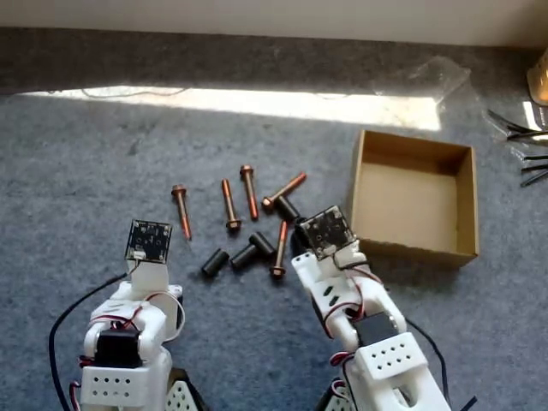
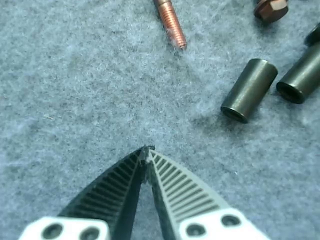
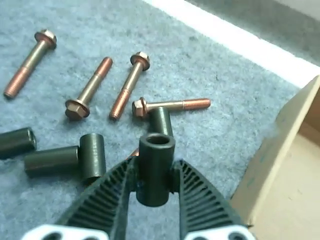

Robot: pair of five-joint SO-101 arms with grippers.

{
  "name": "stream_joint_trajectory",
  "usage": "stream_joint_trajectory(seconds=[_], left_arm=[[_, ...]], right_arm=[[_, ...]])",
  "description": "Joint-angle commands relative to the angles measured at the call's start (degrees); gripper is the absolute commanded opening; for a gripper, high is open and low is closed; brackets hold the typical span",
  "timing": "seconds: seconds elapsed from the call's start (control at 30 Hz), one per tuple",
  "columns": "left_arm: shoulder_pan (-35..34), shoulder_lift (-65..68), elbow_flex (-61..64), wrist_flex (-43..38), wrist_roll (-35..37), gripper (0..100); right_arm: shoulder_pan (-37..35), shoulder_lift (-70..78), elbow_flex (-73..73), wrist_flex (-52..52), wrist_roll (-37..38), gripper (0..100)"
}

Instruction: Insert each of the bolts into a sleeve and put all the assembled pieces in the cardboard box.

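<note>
**Inspector:** State of the right gripper [image 3: 154, 166]?

**Assistant:** Jaws closed partway on a dark cylindrical metal sleeve [image 3: 157, 150]. It is held upright with the bore open upward, over the grey carpet [image 3: 225, 75] and near the brown cardboard box [image 3: 280, 150].

**Inspector:** And the left gripper [image 2: 147, 152]?

**Assistant:** Jaws meet tip to tip with nothing between them. A copper-coloured flanged bolt [image 2: 171, 22] lies flat ahead, threaded end toward the jaws, long axis running roughly away from them.

**Inspector:** Finding?

**Assistant:** The left arm is nearer that bolt. In my judgement, the bolt must be gripped across its shank and stood vertical to meet the bore.
</note>
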Motion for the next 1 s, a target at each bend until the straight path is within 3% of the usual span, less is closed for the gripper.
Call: stream_joint_trajectory(seconds=[0.0, 0.13, 0.57, 0.8, 0.97], left_arm=[[0.4, -0.13, 1.27, 0.35, 0.35, 1], [0.4, -0.13, 1.27, 0.26, 0.35, 1], [0.4, -0.13, 1.27, 0.18, 0.44, 1], [0.4, -0.13, 1.27, 0.18, 0.26, 1], [0.4, -0.13, 1.27, 0.18, 0.26, 1]], right_arm=[[-0.57, -1.01, 0.92, -10.33, 0.35, 0.5], [-0.75, -1.01, 2.33, -15.78, 0.35, 0.5], [-2.59, -1.1, -5.32, -15.16, 0.35, 0.5], [-2.59, -14.02, -15.25, 4.26, 0.35, 0.5], [-2.33, -28.18, -17.8, 12.44, 0.7, 0.5]])
